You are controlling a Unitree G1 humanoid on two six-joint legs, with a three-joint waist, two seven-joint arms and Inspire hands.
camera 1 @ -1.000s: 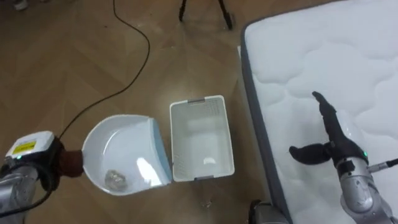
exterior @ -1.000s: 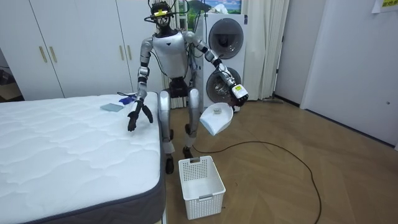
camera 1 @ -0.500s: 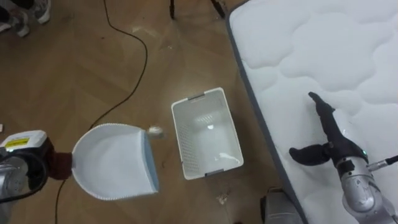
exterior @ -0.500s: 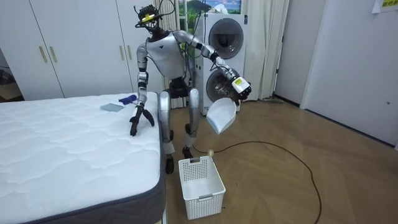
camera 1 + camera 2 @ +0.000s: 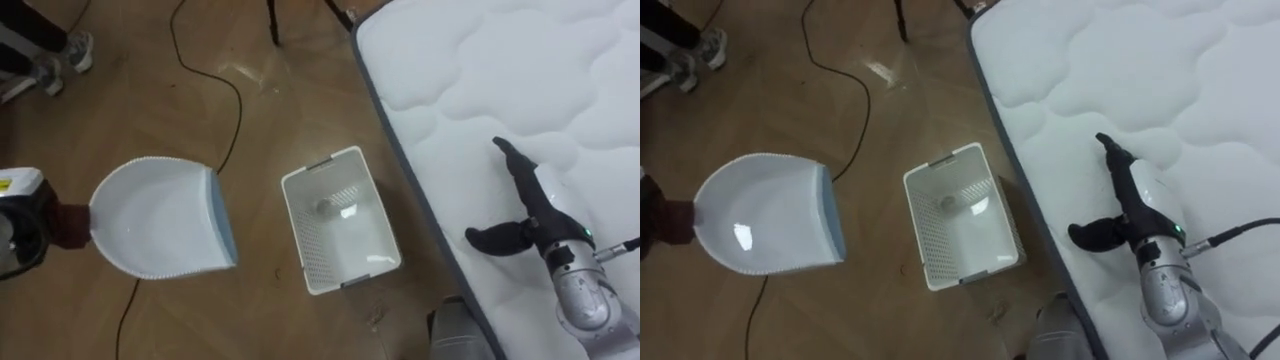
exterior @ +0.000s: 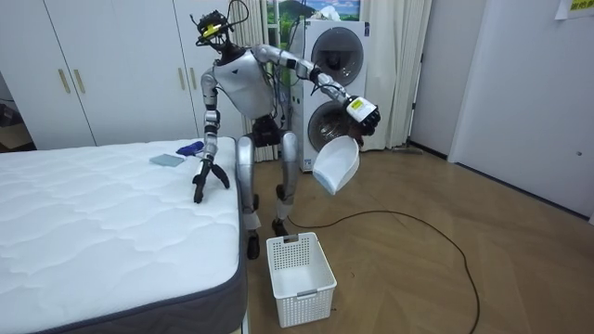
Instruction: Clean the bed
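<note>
My left hand (image 5: 22, 228) is shut on the dark handle of a white dustpan (image 5: 160, 222) with a blue lip, held tipped over the wooden floor left of a white slatted basket (image 5: 297, 235). A small crumpled scrap (image 5: 322, 207) lies inside the basket. The dustpan looks bare inside. My right hand (image 5: 525, 215) rests open, fingers straight, on the white quilted mattress (image 5: 520, 80) near its edge. In the room view I stand at the bed's corner, left hand (image 6: 364, 116) raised with the dustpan (image 6: 336, 167) above the basket (image 6: 311, 306).
A black cable (image 5: 215, 80) runs across the floor past the dustpan. A person's shoe (image 5: 72, 48) and stand legs (image 5: 275, 20) are at the top. On the bed's far corner lie a pale blue thing (image 6: 168, 160) and a dark blue one (image 6: 190, 147). Washing machines (image 6: 334, 83) stand behind me.
My left arm rose and tipped the dustpan. The small scrap slid off its lip and dropped into the basket. The camera shifted; my right hand stayed on the mattress.
</note>
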